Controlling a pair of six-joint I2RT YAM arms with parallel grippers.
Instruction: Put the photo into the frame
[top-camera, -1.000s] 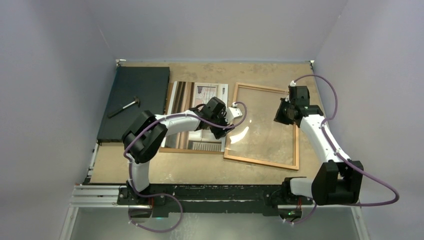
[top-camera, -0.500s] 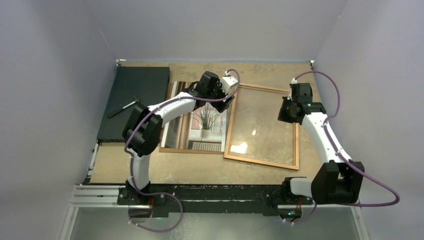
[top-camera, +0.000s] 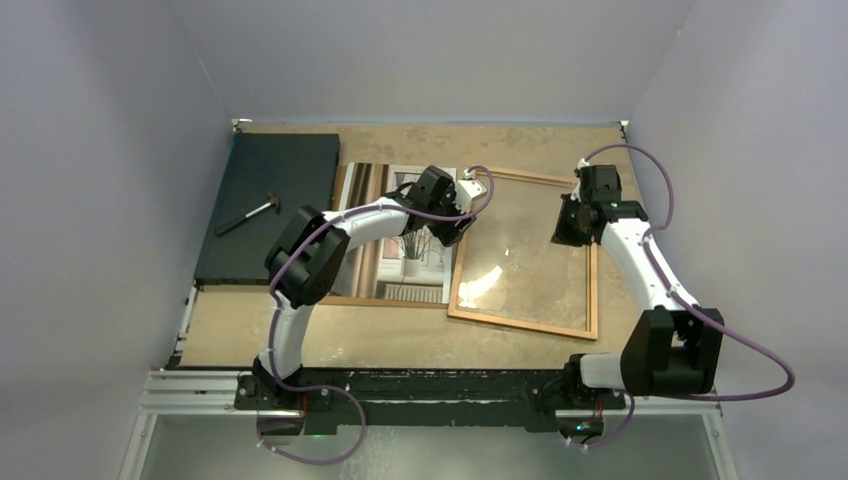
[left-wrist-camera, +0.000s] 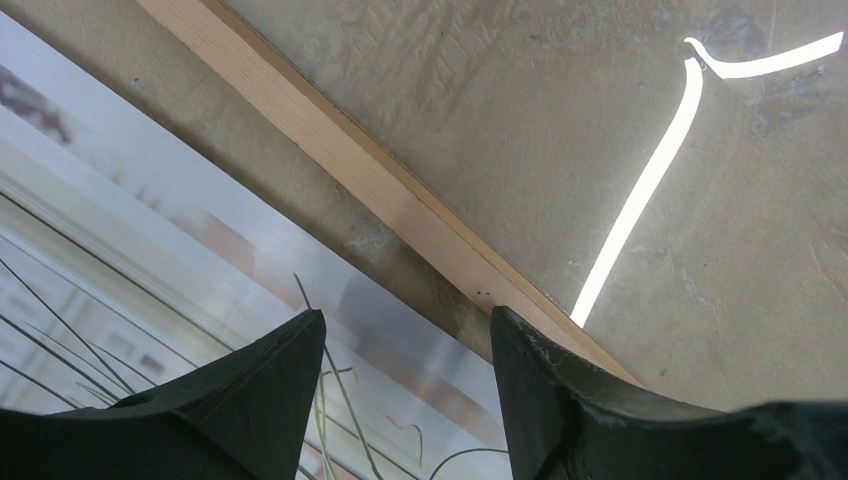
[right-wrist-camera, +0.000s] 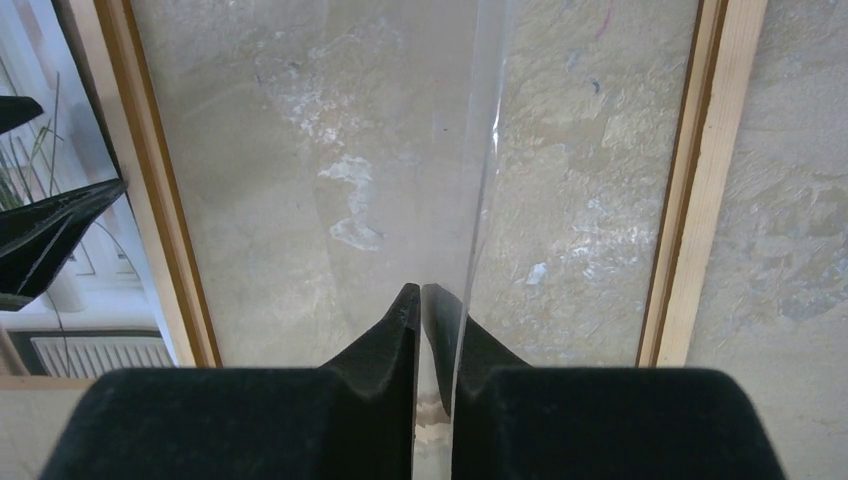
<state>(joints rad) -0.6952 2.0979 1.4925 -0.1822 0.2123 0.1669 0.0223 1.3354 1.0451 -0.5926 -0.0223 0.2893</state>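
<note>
1. Top external view: the frame (top-camera: 520, 322) lies flat on the table (top-camera: 400, 340). The photo (top-camera: 410, 262) rests face up on a brown backing board (top-camera: 345, 298) just beside the frame's left rail, not yet inside it.
2. Left wrist view: the left pincer (left-wrist-camera: 405, 330) has its fingers apart and holds nothing. It hovers over the frame's left rail, at the photo's near edge.
3. Right wrist view: the right pincer (right-wrist-camera: 422, 295) is nearly together on the thin edge of the glass pane (right-wrist-camera: 330, 180), above the frame's opening. It looks clamped, though clear glass makes contact hard to confirm.
4. Risk: with so narrow an edge grip, the pane could slip and crack on the frame.
5. Risk: the flat photo offers little purchase, so the left pincer may crease it or drag the board along.
</note>
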